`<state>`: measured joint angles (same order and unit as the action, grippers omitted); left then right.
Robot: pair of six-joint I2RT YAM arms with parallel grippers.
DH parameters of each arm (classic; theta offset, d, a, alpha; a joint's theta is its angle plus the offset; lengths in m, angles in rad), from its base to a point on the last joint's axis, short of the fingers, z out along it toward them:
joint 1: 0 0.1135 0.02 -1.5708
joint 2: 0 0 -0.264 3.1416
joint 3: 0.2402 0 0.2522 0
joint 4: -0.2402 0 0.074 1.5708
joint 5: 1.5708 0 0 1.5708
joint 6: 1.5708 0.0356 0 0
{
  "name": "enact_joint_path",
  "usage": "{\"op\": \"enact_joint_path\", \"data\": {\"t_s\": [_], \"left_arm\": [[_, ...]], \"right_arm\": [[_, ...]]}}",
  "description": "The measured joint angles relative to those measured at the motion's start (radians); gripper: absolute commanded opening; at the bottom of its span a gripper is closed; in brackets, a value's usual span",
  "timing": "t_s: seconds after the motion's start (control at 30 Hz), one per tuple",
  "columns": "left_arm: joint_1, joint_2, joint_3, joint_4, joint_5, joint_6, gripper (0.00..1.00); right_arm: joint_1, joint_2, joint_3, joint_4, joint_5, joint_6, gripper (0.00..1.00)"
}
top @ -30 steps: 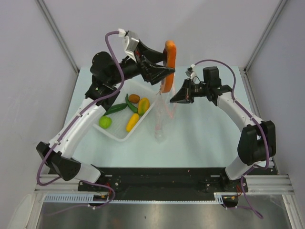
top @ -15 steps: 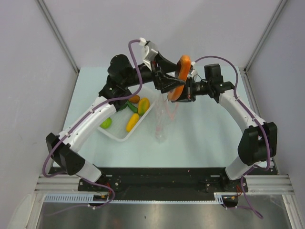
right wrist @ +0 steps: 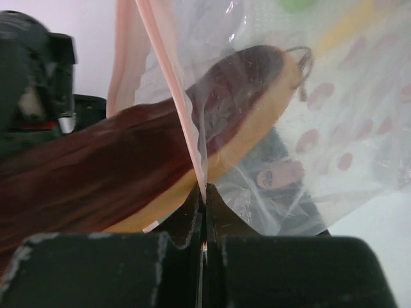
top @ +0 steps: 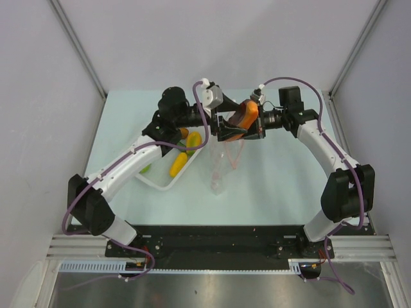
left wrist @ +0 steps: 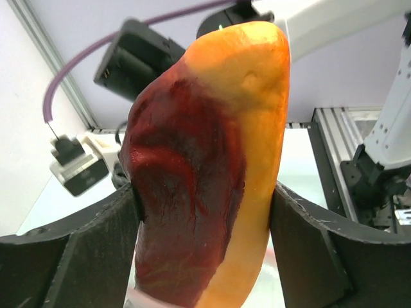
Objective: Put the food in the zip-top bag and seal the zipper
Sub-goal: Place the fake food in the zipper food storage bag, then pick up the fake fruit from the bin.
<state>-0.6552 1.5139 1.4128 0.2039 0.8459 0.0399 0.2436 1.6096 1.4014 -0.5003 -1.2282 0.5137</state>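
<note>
- The left gripper (left wrist: pixel 204 240) has its 2 fingers (left wrist: pixel 77 250) spread wide and clamped on the flanks of the orange and dark red piece (left wrist: pixel 212 141); the piece stands between them, lifted above the table (top: pixel 276 186).
- The right gripper (right wrist: pixel 203 221) has its fingers pressed together, pinching the zipper (right wrist: pixel 168 83) at the mouth edge; the zip-top bag (top: pixel 220 167) hangs from that pinch, its lower end down near the table.
- In the right wrist view the piece's tip lies past the pink-red strip, seen through the clear film; the rest is outside the mouth.
- The white tray (top: pixel 154 181) sits just left of the bag; 2 yellow pieces (top: pixel 178 164) and 1 small orange piece (top: pixel 182 133) lie in it, partly under the left arm.
</note>
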Motion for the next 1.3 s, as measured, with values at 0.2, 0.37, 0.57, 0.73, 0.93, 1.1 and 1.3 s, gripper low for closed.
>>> {"op": "enact_joint_path", "data": {"t_s": [0.2, 0.37, 0.57, 0.73, 0.93, 1.1, 1.3], "left_arm": [[0.0, 0.0, -0.074, 0.093, 0.033, 0.034, 0.95], [0.003, -0.003, -0.098, 0.134, 0.04, 0.076, 1.0], [0.037, -0.024, -0.116, 0.096, 0.04, 0.101, 1.0], [0.089, -0.087, -0.116, 0.032, 0.027, 0.103, 1.0], [0.165, -0.172, -0.114, -0.103, -0.048, 0.08, 0.99], [0.348, -0.142, -0.105, -0.332, -0.206, 0.074, 0.95], [0.499, -0.068, -0.134, -0.524, -0.331, 0.137, 0.93]], "right_arm": [[-0.008, 0.0, 0.0, 0.064, -0.072, 0.09, 0.0], [-0.019, 0.0, -0.006, 0.136, -0.113, 0.166, 0.0], [-0.029, 0.0, -0.025, 0.155, -0.124, 0.193, 0.0], [-0.03, 0.0, -0.027, 0.148, -0.125, 0.181, 0.0], [-0.042, 0.0, -0.023, 0.037, -0.109, 0.076, 0.0], [-0.054, -0.008, 0.049, -0.158, 0.025, -0.09, 0.0], [-0.055, -0.108, 0.161, -0.277, 0.175, -0.2, 0.0]]}}
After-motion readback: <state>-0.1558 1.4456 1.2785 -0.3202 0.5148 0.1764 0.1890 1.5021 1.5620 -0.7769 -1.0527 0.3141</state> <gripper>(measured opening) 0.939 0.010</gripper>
